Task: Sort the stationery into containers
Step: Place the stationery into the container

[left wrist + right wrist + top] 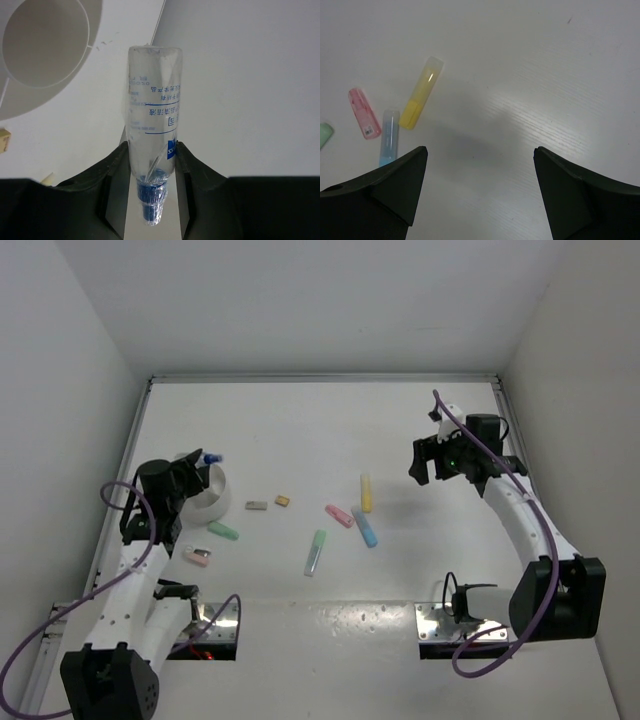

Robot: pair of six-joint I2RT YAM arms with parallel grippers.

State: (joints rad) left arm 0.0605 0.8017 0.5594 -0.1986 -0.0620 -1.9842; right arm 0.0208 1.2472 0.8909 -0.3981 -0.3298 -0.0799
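left end effector (152,167) grips clear pen (152,100) near wall-side bowl (218,506); right end effector (480,152) open over table (550,75).

Rig appearance: two white-shelled robot arms, black joints.
Left white-shelled arm (126,588), right white-shelled arm (515,508): looping purple cable (547,535) each; black base blocks (562,596), steel mounting plates (432,625) at 6 o'clock.

Left end effector (151,156) clamped on clear bottle (152,115), arm bent forward. Right end effector (480,167) wide open, arm extended.

text: blue print on clear blue-capped bottle (152,135) | centre of left wrist frame | stood upside down, unreadable
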